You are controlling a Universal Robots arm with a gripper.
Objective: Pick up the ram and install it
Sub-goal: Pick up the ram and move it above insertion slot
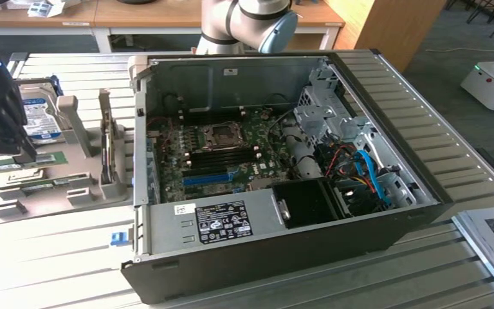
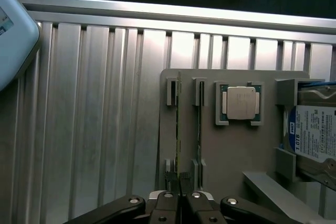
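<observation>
Aluminium slats form the table [image 2: 94, 129] under everything. In the exterior view the open computer case [image 1: 273, 257] lies on its side with the motherboard [image 1: 221, 154] facing up. It is well apart from the jaws, toward the exterior view's right.

Directly below and ahead of the jaws sits a grey fixture plate [image 2: 231, 150] with moulded holders. Its biggest part, a hard drive [image 2: 315, 135] with a blue-and-white label, lies off to 1 side of the jaws.

2 green sticks are on edge, 1 in the plate's slotted holders and 1 held above the plate, parallel and just beside each other. The ram [image 2: 178, 124] is the 1 in line with the jaws. Its long axis runs straight away from them, and its near end reaches into the thin gap between the pads. The second stick [image 2: 199, 129] passes just outside 1 fingertip. A square CPU [image 2: 240, 103] rests in its pocket beyond that, further from the jaws.

The gripper [image 2: 178, 182], on the only arm here, hangs low over the near end of the plate. Its jaws are drawn almost together and appear to pinch the ram's thin upper edge. The stick looks clear of its holders at both ends, so the lift is already done.
</observation>
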